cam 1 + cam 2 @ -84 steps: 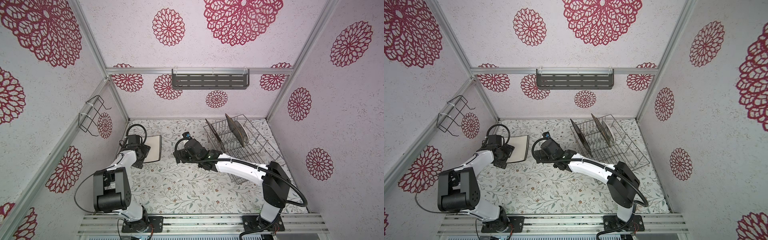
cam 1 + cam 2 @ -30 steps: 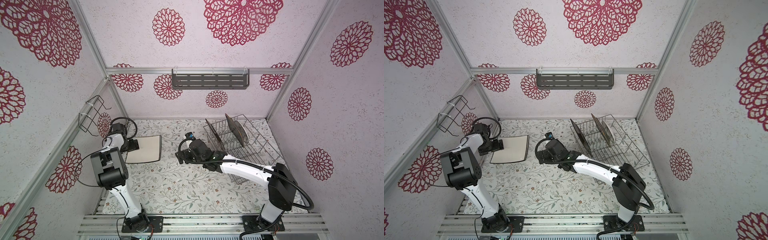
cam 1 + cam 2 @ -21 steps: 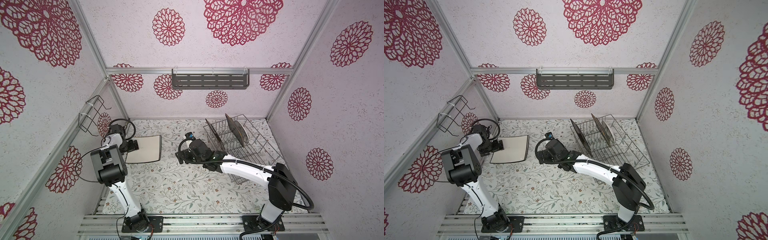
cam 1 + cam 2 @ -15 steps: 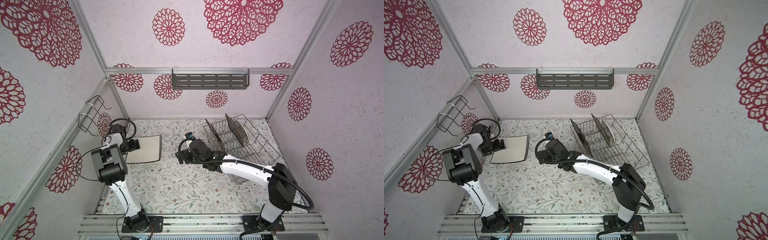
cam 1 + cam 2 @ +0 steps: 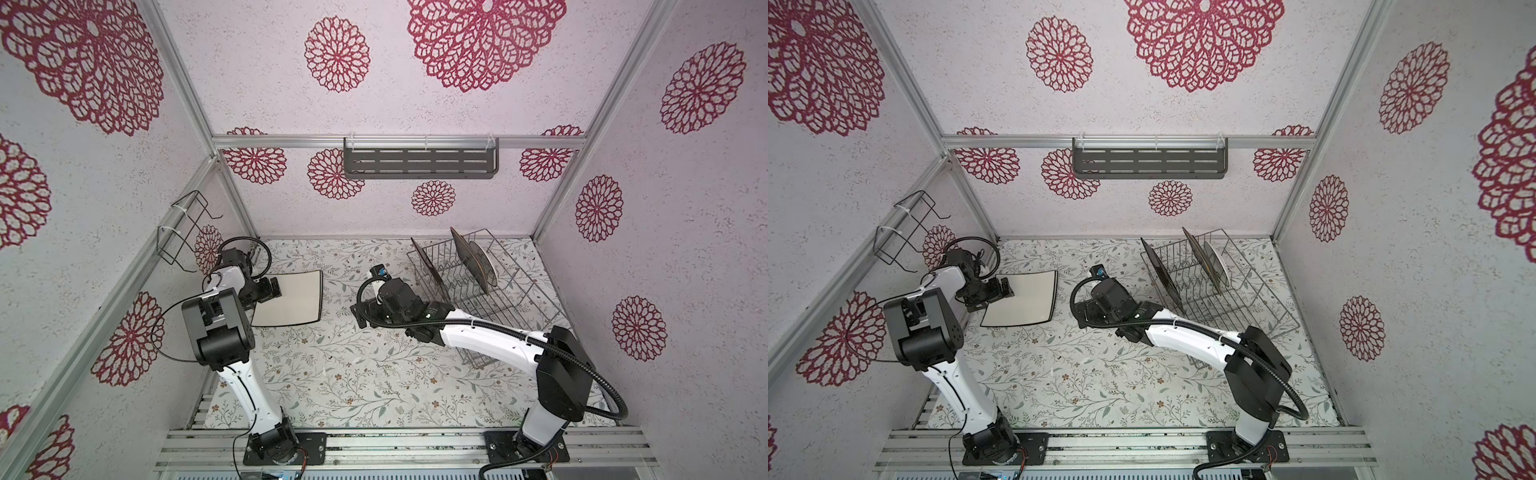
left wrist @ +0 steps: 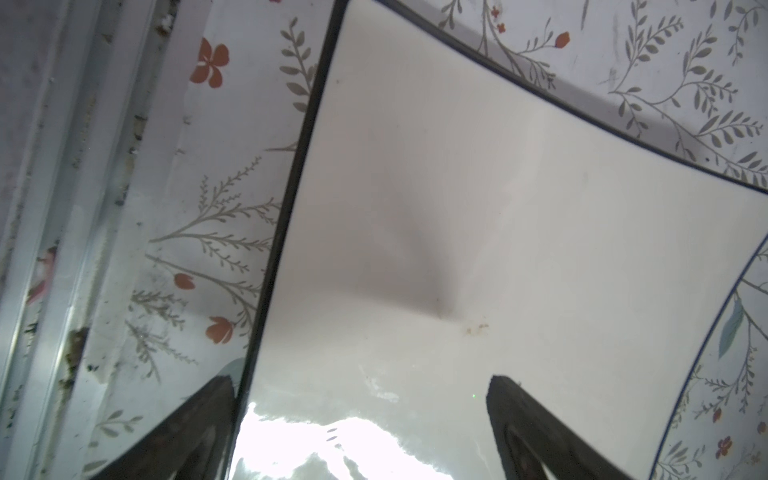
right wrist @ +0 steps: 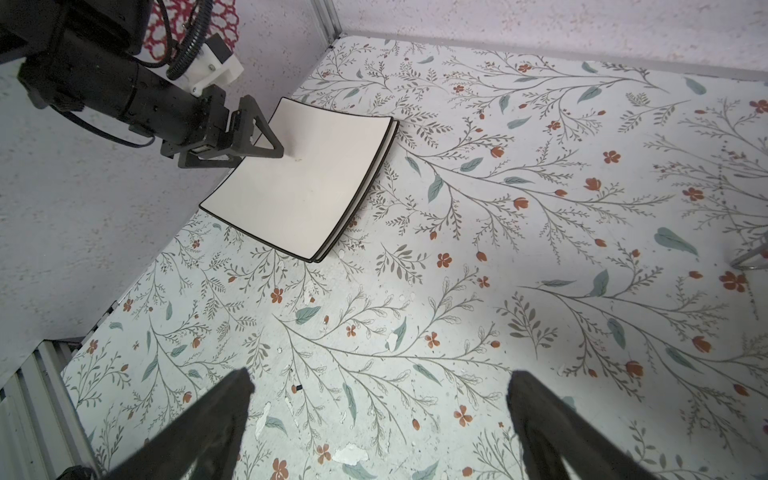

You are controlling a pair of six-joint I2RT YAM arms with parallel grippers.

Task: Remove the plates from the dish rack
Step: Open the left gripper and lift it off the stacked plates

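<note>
Two square white dark-rimmed plates lie stacked flat on the table at the left, also seen in the right wrist view. My left gripper hangs open and empty over the stack's left edge, one finger over the top plate and the other just past its rim. The silver wire dish rack stands at the back right. It holds a dark square plate, a second dark plate and a round white one, all on edge. My right gripper is open over bare table, left of the rack.
A black wire holder hangs on the left wall above the left arm. A dark grey slotted shelf sits on the back wall. The left wall and its metal frame run close beside the stacked plates. A rack foot shows at the right wrist view's edge.
The left arm's elbow has risen and its gripper has drawn back toward the left wall, leaving the plate flat. The right gripper shifted slightly toward the rack. Little has moved in the last second.
</note>
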